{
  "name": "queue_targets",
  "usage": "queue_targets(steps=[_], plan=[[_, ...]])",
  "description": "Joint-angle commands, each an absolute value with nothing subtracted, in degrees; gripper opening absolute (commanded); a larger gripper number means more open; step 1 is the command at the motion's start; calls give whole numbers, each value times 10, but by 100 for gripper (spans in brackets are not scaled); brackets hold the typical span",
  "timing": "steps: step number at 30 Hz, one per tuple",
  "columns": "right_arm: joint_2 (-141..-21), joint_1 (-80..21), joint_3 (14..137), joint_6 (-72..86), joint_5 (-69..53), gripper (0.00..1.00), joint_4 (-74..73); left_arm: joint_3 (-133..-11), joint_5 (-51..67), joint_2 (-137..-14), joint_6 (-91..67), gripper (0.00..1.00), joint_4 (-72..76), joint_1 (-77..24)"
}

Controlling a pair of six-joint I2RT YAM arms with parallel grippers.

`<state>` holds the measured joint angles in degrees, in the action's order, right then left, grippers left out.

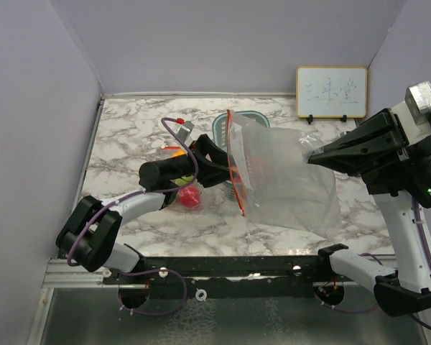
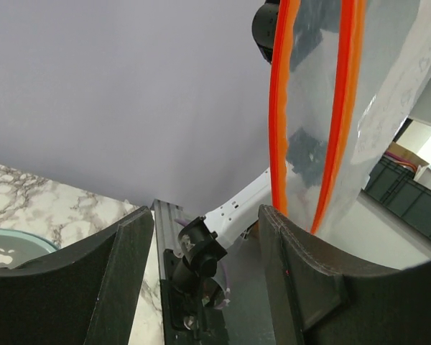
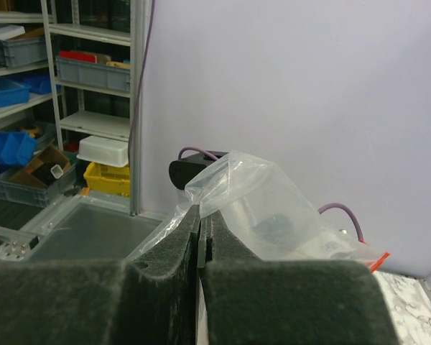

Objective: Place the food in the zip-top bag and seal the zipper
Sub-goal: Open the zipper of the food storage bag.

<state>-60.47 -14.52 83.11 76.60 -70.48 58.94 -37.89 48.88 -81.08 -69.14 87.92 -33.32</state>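
1. Marble-pattern desk (image 1: pixel 129 129) boxed in by plain lavender walls. A little whiteboard (image 1: pixel 331 91) leans on the back wall to the right. The right wrist view also looks past the wall to metal shelving (image 3: pixel 65 79) with blue and grey bins.
2. A teal basket (image 1: pixel 223 128) sits on the desk toward the back, partly hidden behind the bag's mouth.
3. The zip-top bag (image 1: pixel 287 180) is up off the desk, stretched sideways between the two arms. Its mouth faces the left arm, and the zipper (image 1: pixel 232 162) runs as an orange strip down that edge.
4. The food (image 1: pixel 189 198) is on the desk by the left arm. There's a red fruit right under it, with yellow and orange bits just behind.
5. The left claw (image 1: pixel 226 164) is spread fairly wide at the bag's mouth with nothing between its fingers. In the wrist view the two orange strips come down to one finger (image 2: pixel 302 287). Can't tell whether it's actually touching them.
6. The right claw (image 1: pixel 312 154) is closed tight, pinching crinkled plastic at the bag's far end and holding it up.
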Motion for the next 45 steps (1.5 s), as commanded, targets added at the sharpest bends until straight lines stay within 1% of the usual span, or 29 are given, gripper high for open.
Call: queue_targets(steps=[1, 7, 22, 24, 25, 26, 27, 29, 30, 33, 36, 37, 40, 42, 43, 45], plan=[[-610, -146, 823, 764, -715, 1, 586, -412, 492, -800, -696, 63, 1020, -330], [-611, -146, 803, 746, -712, 1, 576, -438, 492, -805, -710, 63, 1020, -330], [-622, -146, 754, 719, -704, 1, 575, -453, 490, -795, -722, 65, 1020, -339], [-623, -146, 748, 694, -699, 1, 548, -452, 491, -792, -722, 58, 1020, -341], [-623, -146, 746, 675, -698, 1, 529, -450, 493, -790, -722, 53, 1020, -342], [-621, -146, 746, 648, -696, 1, 500, -446, 494, -786, -721, 45, 1020, -342], [-618, -146, 748, 618, -693, 1, 465, -441, 494, -783, -720, 34, 1020, -342], [-609, -146, 752, 553, -681, 1, 389, -426, 493, -773, -715, 4, 1020, -342], [-605, -146, 755, 522, -676, 1, 356, -416, 492, -767, -713, 0, 1020, -341], [-595, -146, 773, 439, -659, 1, 261, -383, 497, -751, -711, 0, 1020, -337], [-583, -146, 799, 327, -603, 2, 130, -346, 500, -736, -727, 0, 1019, -320], [-579, -146, 803, 294, -577, 10, 92, -332, 500, -732, -734, 0, 1019, -312], [-567, -146, 802, 216, -501, 55, 7, -297, 488, -719, -754, 0, 1019, -284], [-558, -146, 792, 181, -468, 80, -14, -276, 479, -713, -767, 0, 1013, -266], [-554, -146, 785, 168, -459, 83, -19, -272, 477, -710, -772, 0, 1006, -258], [-549, -146, 779, 153, -445, 84, -27, -266, 474, -700, -774, 0, 975, -243]])
